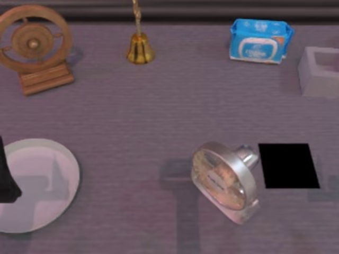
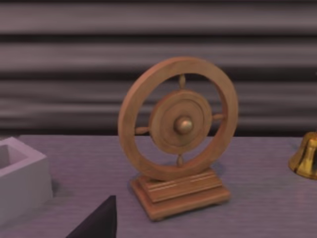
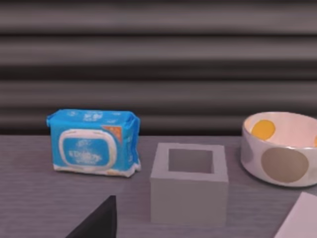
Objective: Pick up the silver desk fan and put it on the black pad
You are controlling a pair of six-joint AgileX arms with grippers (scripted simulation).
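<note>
The silver desk fan (image 1: 225,180) stands on the table right of centre, near the front. Its shiny ring with pale blades faces the front left, and its stubby motor (image 1: 247,155) points at the black pad (image 1: 290,165), which lies flat just to the fan's right. Nothing is on the pad. My left gripper (image 1: 6,177) is a dark shape at the table's left edge, over the white plate (image 1: 39,185) and far from the fan. My right gripper (image 3: 99,223) shows only as a dark tip in the right wrist view; the top view does not show it. Neither wrist view shows the fan or the pad.
A brown wooden ship's wheel (image 1: 34,45) on a slatted base stands at the back left, with a brass bell (image 1: 140,50) to its right. A blue wipes pack (image 1: 260,41) and a hollow grey box (image 1: 320,71) are at the back right. A spotted bowl (image 3: 280,148) stands beside the box.
</note>
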